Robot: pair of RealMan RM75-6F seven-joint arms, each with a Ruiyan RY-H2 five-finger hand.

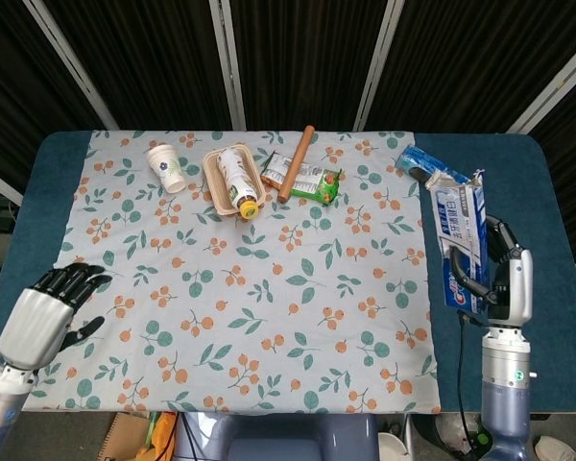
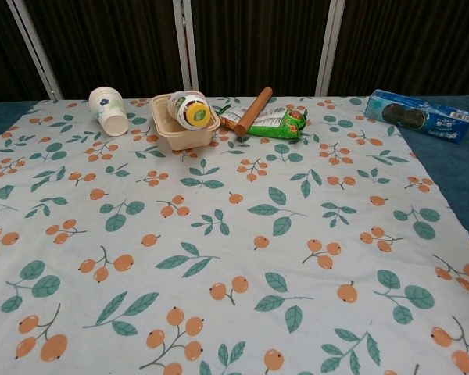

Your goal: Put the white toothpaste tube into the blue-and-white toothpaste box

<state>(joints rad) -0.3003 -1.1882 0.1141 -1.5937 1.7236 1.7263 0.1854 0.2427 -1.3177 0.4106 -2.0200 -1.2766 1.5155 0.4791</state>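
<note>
Your left hand (image 1: 40, 322) hangs at the table's (image 1: 542, 173) near-left edge, holding nothing, fingers loosely apart. At the right edge of the floral cloth (image 1: 269, 279), your right hand (image 1: 504, 283) grips the blue-and-white toothpaste box (image 1: 461, 245), long and upright with its top flaps open; the white tube cannot be made out

— What's along the far edge of the cloth (image 2: 219, 234)?

— A paper cup (image 2: 109, 110) on its side, then a tray (image 2: 181, 130) holding a bottle (image 2: 189, 108), yellow cap towards us.

— And the wooden stick (image 2: 252, 112)?

— Lying across green snack packets (image 2: 275, 123). Off the cloth to the right — a blue biscuit pack (image 2: 419, 114).
</note>
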